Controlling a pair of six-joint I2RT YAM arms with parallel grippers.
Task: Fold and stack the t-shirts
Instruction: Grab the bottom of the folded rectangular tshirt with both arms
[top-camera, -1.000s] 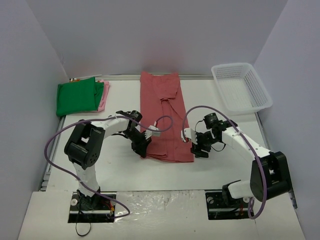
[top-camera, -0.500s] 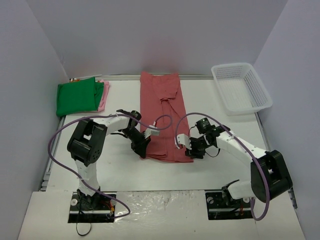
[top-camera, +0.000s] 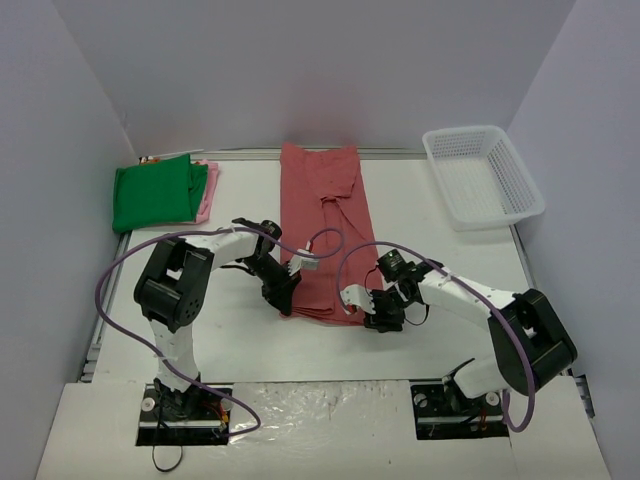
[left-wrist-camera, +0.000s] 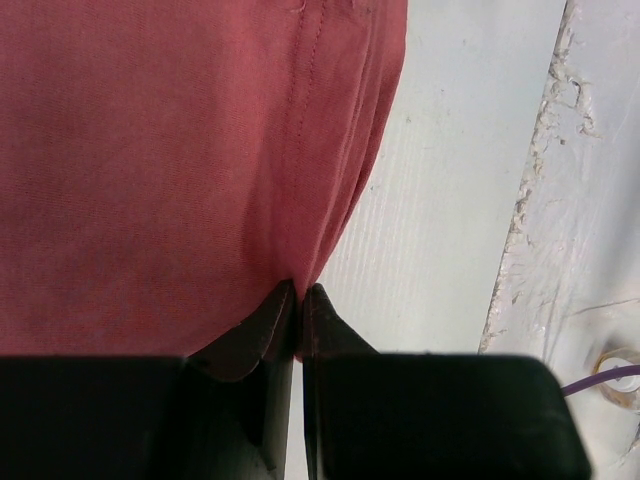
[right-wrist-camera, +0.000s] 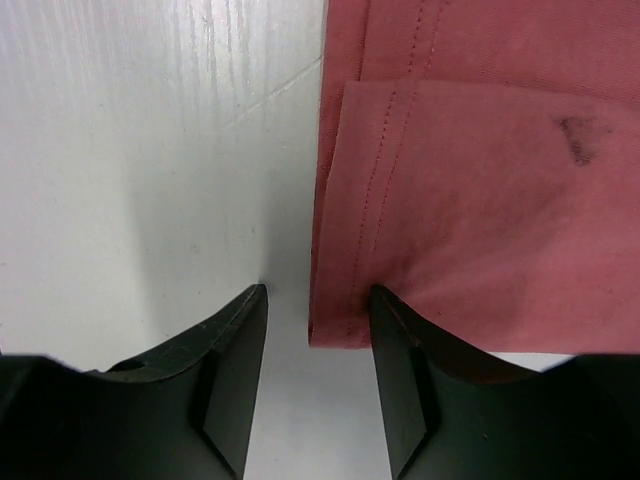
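The dusty-red t-shirt lies in the middle of the table, folded into a long strip running from far to near. My left gripper is at its near-left corner, shut on the cloth edge; in the left wrist view the red shirt is pinched between the tips. My right gripper is open at the near-right corner. In the right wrist view the hemmed corner of the red shirt sits between the fingers. The green t-shirt lies folded on the pale pink one at the far left.
A white mesh basket stands at the far right. Purple cables loop off both arms over the table. White walls close in the left, back and right sides. A rough-edged table border shows in the left wrist view.
My right gripper has moved left and nearer, from beside the shirt's right edge to its near-right corner. The left gripper has stayed shut on the near-left corner.
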